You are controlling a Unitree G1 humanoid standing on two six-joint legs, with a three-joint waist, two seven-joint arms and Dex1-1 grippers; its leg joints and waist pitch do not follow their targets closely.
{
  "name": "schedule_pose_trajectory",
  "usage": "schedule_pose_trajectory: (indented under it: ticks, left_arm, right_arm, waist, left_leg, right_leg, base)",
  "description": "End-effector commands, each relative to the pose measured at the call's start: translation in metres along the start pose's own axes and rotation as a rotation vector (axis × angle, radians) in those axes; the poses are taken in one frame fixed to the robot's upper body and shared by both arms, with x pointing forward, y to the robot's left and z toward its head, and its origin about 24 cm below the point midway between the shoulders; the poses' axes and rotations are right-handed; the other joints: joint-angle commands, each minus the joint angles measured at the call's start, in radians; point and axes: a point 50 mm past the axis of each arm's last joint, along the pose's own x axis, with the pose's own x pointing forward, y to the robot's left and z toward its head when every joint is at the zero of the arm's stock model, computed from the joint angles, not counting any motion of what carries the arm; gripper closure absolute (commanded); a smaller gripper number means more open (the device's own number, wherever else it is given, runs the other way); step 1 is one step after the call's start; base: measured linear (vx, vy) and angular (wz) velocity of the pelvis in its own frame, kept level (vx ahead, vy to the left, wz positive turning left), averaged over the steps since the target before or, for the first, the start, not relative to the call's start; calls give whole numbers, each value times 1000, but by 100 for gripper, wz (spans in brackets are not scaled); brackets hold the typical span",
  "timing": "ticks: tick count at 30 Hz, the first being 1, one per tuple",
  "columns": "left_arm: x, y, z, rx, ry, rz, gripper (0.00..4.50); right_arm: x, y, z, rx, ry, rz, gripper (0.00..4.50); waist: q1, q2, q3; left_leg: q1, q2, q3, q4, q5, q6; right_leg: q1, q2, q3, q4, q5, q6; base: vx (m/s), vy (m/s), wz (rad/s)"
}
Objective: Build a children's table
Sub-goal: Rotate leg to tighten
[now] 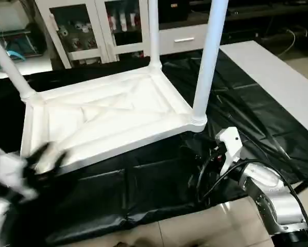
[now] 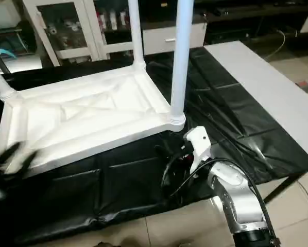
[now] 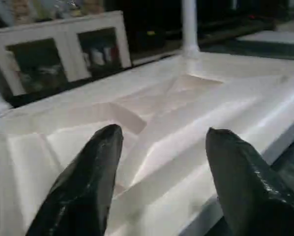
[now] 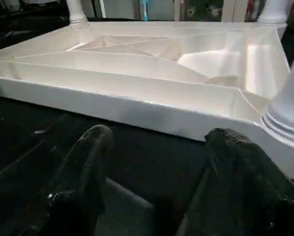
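Note:
The children's table lies upside down on the black-draped work table, its white ribbed top [image 1: 107, 118] facing up. Four white legs stand in corner sockets: far left [image 1: 10, 67], far right, near right and near left. My left gripper [image 1: 45, 158] is blurred at the top's near left corner. In the left wrist view its fingers [image 3: 95, 182] stand open over the ribs with nothing between them. My right gripper [image 4: 157, 182] is open and empty, low over the black cloth just in front of the top's near long edge, beside the near right leg [image 4: 289, 108].
A white cabinet [image 1: 92, 31] with glass doors stands behind the work table. A pale grey board [image 1: 277, 77] lies along the right side. Black cables [image 1: 210, 170] loop by my right wrist. The tiled floor [image 1: 195, 226] shows past the near edge of the cloth.

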Motion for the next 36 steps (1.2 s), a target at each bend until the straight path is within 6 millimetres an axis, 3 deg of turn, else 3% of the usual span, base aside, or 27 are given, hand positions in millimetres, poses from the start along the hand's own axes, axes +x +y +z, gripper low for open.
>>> schedule_pose_trajectory:
  ticks: [1, 2, 4, 5, 6, 8, 11, 13, 14, 18, 21, 22, 23, 24, 25, 26, 27, 28, 29, 30, 31, 32, 33, 34, 35, 36]
  left_arm:
    - [-6, 4, 5, -1, 1, -7, 110]
    - [-10, 5, 5, -21, 10, -17, 100]
    - [-23, 10, 10, 16, 3, 1, 85]
    - [-23, 10, 10, 16, 3, 1, 75]
    - [-28, 11, 11, 15, -2, 8, 75]
    - [-36, 12, 13, 24, -4, 22, 47]
    - [-49, 17, 18, 42, -20, 86, 38]
    - [-53, 19, 18, 43, -20, 107, 6]
    - [-61, 22, 18, 47, -5, 128, 3]
    - [-75, 28, 20, 52, 21, 162, 1]
    - [-80, 34, 23, 56, 23, 183, 1]
    - [-79, 35, 25, 57, 21, 185, 1]
    - [-78, 36, 26, 56, 13, 187, 1]
    - [-76, 36, 27, 55, 8, 188, 1]
    - [-73, 36, 31, 39, -8, 180, 1]
    - [-73, 36, 31, 39, -8, 180, 1]
    - [-74, 34, 30, 22, -1, 173, 1]
    - [-76, 33, 28, 10, 6, 167, 1]
    - [-76, 33, 28, 10, 6, 167, 1]
    - [-79, 28, 27, -4, 26, 143, 1]
    - [-79, 28, 27, -4, 26, 143, 1]
    - [-79, 26, 27, -8, 29, 133, 1]
    - [-80, 22, 27, -14, 35, 113, 1]
    - [-80, 17, 30, -21, 33, 102, 1]
    - [-80, 18, 31, -4, 29, 118, 1]
    - [-80, 19, 32, 6, 27, 126, 1]
  right_arm:
    - [3, 0, 4, -10, -16, 12, 121]
    - [3, -1, 4, -10, -16, 15, 121]
    - [4, -2, 5, -13, -15, 22, 121]
    - [4, -2, 5, -13, -15, 22, 121]
    - [4, -3, 5, -14, -14, 25, 121]
    - [4, -3, 5, -16, -12, 31, 121]
    - [5, -3, 5, -16, -11, 37, 121]
    - [5, -4, 6, -16, -12, 39, 121]
    - [6, -4, 6, -17, -10, 45, 121]
    - [6, -4, 5, -19, -7, 55, 121]
    - [7, -5, 5, -19, -5, 58, 121]
    - [7, -5, 4, -19, -4, 59, 121]
    - [7, -5, 4, -19, -3, 60, 121]
    - [7, -5, 4, -19, -3, 60, 121]
    - [6, -6, 4, -21, -1, 57, 121]
    - [6, -6, 4, -21, -1, 57, 121]
    - [5, -6, 3, -18, 0, 49, 121]
    - [4, -7, 2, -16, 0, 44, 121]
    - [4, -7, 2, -16, 0, 44, 121]
    - [3, -7, 1, -14, 0, 41, 121]
    - [3, -7, 1, -14, 0, 41, 121]
    - [2, -7, 1, -12, 1, 41, 121]
    - [2, -7, 0, -9, 1, 40, 121]
    - [2, -7, -1, -4, 1, 45, 121]
    - [3, -6, -1, -1, 1, 52, 121]
    - [3, -5, -2, 1, 1, 55, 121]
  waist:
    - [-6, 0, -40]
    - [-9, -2, -40]
    - [-12, -17, -38]
    - [-12, -17, -38]
    - [-14, -10, -35]
    - [-18, -20, -34]
    - [-19, -20, -31]
    - [-27, -21, -27]
    - [-31, -27, -27]
    - [-44, -26, -21]
    - [-63, -16, -12]
    - [-60, -10, -2]
    - [-53, -4, 5]
    - [-28, 18, 5]
    - [40, 7, 4]
    - [10, -70, -19]
    - [22, -80, -17]
    - [14, -81, -10]
    - [33, -54, -18]
    - [49, -47, -11]
    - [48, -35, -20]
    - [48, -24, -20]
    - [45, -22, -23]
    - [42, -44, -18]
    - [48, -33, -20]
    - [45, -53, -19]
  left_leg:
    - [38, 56, -43, -108, -540, -53]
    - [41, 56, -46, -109, -566, -63]
    - [44, 54, -50, -108, -602, -69]
    - [44, 54, -50, -108, -602, -69]
    - [43, 54, -52, -111, -621, -74]
    - [44, 54, -55, -112, -649, -81]
    - [51, 54, -57, -112, -671, -84]
    - [55, 53, -61, -114, -704, -87]
    - [55, 54, -64, -117, -718, -90]
    - [48, 50, -72, -119, -754, -91]
    - [43, 57, -84, -139, -820, -99]
    - [18, 68, -86, -176, -875, -105]
    - [-2, 77, -74, -211, -913, -108]
    - [-38, 91, -57, -251, -961, -126]
    - [-74, 93, -1, -273, -959, -121]
    - [41, 51, -13, -144, -720, -109]
    - [113, 16, -44, 24, -509, -91]
    - [35, -3, -110, 84, -122, -13]
    - [13, 9, -121, 52, -63, -20]
    - [32, 46, -102, -62, -308, -58]
    - [47, 53, -99, -69, -371, -66]
    - [59, 62, -91, -79, -468, -84]
    - [53, 65, -91, -86, -475, -87]
    - [41, 67, -85, -95, -466, -84]
    - [42, 63, -82, -97, -462, -85]
    - [41, 63, -78, -96, -457, -78]
  right_leg:
    - [7, -29, 29, -82, -529, -102]
    - [6, -29, 30, -84, -557, -88]
    - [1, -29, 30, -92, -611, -69]
    - [1, -29, 30, -92, -611, -69]
    - [1, -27, 29, -94, -624, -63]
    - [1, -26, 27, -97, -632, -57]
    - [-5, -25, 27, -102, -643, -55]
    - [-6, -21, 22, -107, -655, -51]
    - [-3, -17, 19, -109, -649, -49]
    - [4, -17, 9, -113, -686, -36]
    - [25, -11, -19, -112, -690, -31]
    - [63, 1, -41, -78, -608, -44]
    - [84, 19, -54, -33, -565, -52]
    - [127, 25, -56, 72, -451, -76]
    - [133, 36, -34, 158, -289, -72]
    - [40, -13, 43, 49, -642, -15]
    - [-60, -91, 70, -107, -928, -10]
    - [6, -147, 125, -131, -1048, -38]
    - [43, -141, 114, -109, -985, -61]
    - [19, -28, 56, -58, -711, -103]
    - [16, -16, 55, -41, -617, -130]
    - [13, -11, 58, -37, -513, -174]
    - [25, -12, 58, -29, -460, -188]
    - [36, -11, 62, -34, -421, -192]
    - [36, -14, 66, -35, -428, -183]
    - [35, -14, 68, -40, -433, -178]
  base:
    - [0, 0, 0]
    - [0, 0, 0]
    - [0, 0, 0]
    - [0, 0, 0]
    - [0, 0, 0]
    - [0, 0, 0]
    - [0, 0, 0]
    - [0, 0, 0]
    - [0, 0, 0]
    - [0, 0, 0]
    - [-16, 5, -19]
    - [-20, 3, -21]
    - [-90, -23, -14]
    - [-90, -23, -14]
    - [-97, -60, 11]
    - [30, -142, 9]
    - [30, -142, 9]
    - [43, -109, -19]
    - [42, -3, -20]
    - [0, 0, 0]
    - [0, 0, 0]
    - [-53, -30, 23]
    - [0, 0, 0]
    - [0, 0, 0]
    - [0, 0, 0]
    - [0, 0, 0]
